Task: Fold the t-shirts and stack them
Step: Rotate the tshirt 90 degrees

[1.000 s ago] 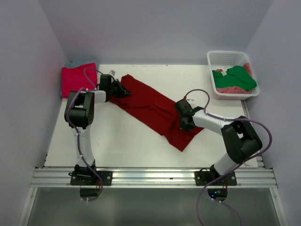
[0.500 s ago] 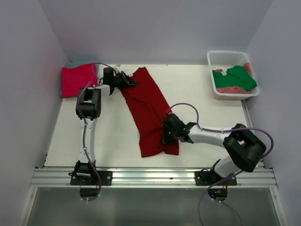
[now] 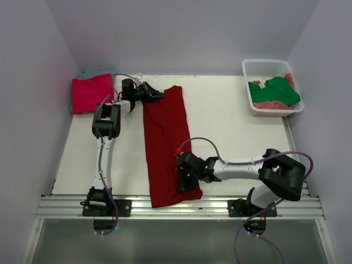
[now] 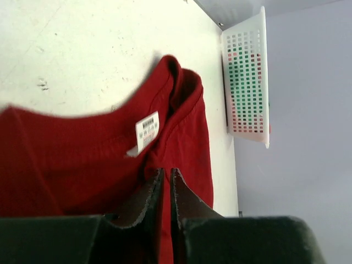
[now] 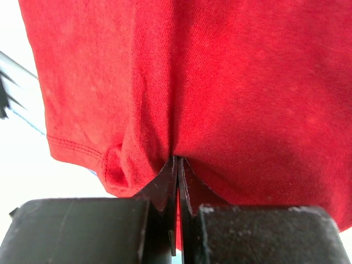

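Dark red t-shirt (image 3: 162, 137) is laid out in one long narrow strip on the counter (image 3: 236, 132), left of centre, running from the far side down to the near edge by the arm bases. Collar end is at the far end, hem end is nearest the bases.

Left end effector (image 4: 166, 171) is at the collar end. Its fingers are v close together w/ red cloth in the thin slit btwn them, so it looks clamped on the shirt just below the neckline. The white tag (image 4: 146, 129) inside the collar is flipped out and visible.

Right end effector (image 5: 177, 159) is down at the hem end, on the right side of the strip. Fingers are pressed together w/ a pinched fold of the red fabric btwn them, right next to the stitched hem.

Other stuff: magenta-pink t-shirt (image 3: 91, 93) sits folded in the far left corner, w/ a bit of teal t-shirt (image 3: 88, 73) peeking out behind it. The white basket (image 3: 264, 67) in the far right corner has the green t-shirt (image 3: 280, 91) bunched on top of the salmon-pink t-shirt (image 3: 269, 104).
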Controlling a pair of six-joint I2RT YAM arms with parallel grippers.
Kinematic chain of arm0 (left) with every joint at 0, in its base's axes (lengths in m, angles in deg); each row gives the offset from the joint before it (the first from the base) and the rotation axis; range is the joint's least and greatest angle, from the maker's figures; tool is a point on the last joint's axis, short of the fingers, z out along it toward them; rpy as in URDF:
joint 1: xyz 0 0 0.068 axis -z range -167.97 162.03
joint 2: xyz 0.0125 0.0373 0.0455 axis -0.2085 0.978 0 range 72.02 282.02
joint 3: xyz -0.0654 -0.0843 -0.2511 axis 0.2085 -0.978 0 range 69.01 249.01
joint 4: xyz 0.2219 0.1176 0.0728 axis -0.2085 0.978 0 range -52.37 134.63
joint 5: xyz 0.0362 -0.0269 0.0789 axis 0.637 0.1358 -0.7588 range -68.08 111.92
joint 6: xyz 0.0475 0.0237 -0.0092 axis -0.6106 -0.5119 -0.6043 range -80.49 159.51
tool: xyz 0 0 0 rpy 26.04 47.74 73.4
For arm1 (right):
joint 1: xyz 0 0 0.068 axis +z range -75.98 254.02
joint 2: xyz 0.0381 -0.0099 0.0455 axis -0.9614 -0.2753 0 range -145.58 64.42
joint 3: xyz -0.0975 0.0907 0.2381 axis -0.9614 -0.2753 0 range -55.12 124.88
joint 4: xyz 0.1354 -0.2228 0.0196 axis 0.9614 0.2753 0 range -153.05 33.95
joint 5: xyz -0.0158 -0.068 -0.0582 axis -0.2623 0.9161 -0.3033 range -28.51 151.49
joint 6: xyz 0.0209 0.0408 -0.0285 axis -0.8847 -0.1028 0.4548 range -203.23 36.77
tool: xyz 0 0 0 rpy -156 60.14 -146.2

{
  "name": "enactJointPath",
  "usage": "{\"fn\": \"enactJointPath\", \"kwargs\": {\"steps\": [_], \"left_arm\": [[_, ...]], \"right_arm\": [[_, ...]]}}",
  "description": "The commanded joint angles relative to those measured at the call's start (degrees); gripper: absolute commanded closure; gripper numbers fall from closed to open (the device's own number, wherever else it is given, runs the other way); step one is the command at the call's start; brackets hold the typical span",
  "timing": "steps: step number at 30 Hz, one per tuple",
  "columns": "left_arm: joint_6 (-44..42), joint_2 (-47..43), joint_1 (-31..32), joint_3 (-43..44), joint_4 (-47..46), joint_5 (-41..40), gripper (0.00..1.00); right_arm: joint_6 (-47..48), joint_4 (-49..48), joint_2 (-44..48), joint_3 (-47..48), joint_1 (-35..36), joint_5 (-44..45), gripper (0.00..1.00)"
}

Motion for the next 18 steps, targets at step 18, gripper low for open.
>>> {"fn": "enactJointPath", "kwargs": {"steps": [18], "left_arm": [[3.4,6.9,2.4,15.6,-6.0,6.2,0.9]], "right_arm": [[0.9,22.5,-0.8,4.0,8.2,6.3,1.0]]}}
